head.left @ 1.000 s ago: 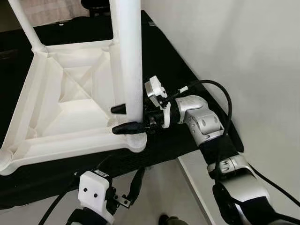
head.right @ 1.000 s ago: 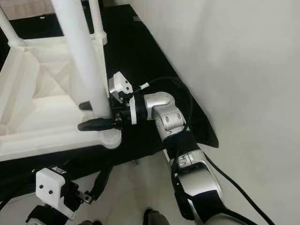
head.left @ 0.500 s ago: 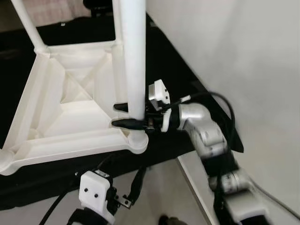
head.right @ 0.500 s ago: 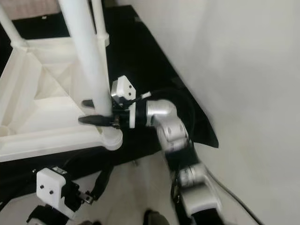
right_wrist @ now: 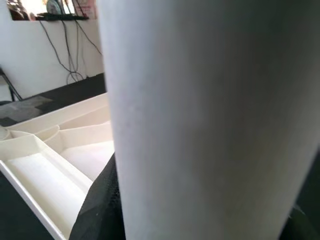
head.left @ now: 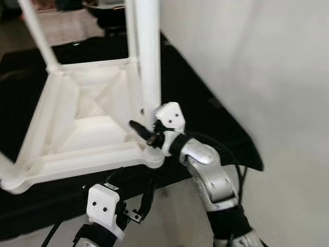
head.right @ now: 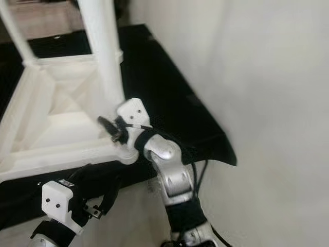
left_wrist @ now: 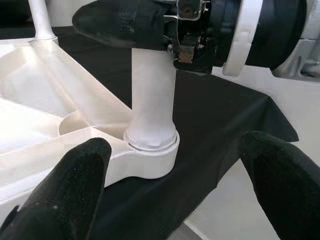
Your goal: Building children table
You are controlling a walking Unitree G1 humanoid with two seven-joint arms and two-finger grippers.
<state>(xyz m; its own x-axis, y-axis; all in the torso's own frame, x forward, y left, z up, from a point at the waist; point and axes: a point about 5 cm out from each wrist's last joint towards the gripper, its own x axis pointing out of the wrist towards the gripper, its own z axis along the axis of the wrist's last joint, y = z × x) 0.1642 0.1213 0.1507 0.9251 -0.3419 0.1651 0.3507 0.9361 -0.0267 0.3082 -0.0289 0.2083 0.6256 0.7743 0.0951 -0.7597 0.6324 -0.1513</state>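
A white children's table (head.left: 92, 123) lies upside down on a black-covered surface (head.left: 205, 103), legs pointing up. My right gripper (head.left: 145, 125) is shut on the near-right table leg (head.left: 148, 62) just above its corner socket (left_wrist: 150, 150), one black finger (head.left: 139, 127) in front of the leg and the other behind it. In the right wrist view the leg (right_wrist: 210, 120) is very close, with a finger (right_wrist: 100, 210) beside it. My left gripper (head.left: 134, 188) hangs open below the table's near edge, its fingers (left_wrist: 70, 190) wide apart and holding nothing.
Two more legs stand at the far corners (head.left: 36, 33) (head.left: 131, 25). A white wall (head.left: 267, 77) runs close along the right of the black surface. The table's near-left corner (head.left: 10, 180) reaches the surface's front edge. Pale floor (head.right: 133, 216) lies below.
My right wrist has rolled around the leg, so its fingers went from level to slanted, and the forearm dropped lower and nearer. The camera shifted slightly. The left gripper stayed put.
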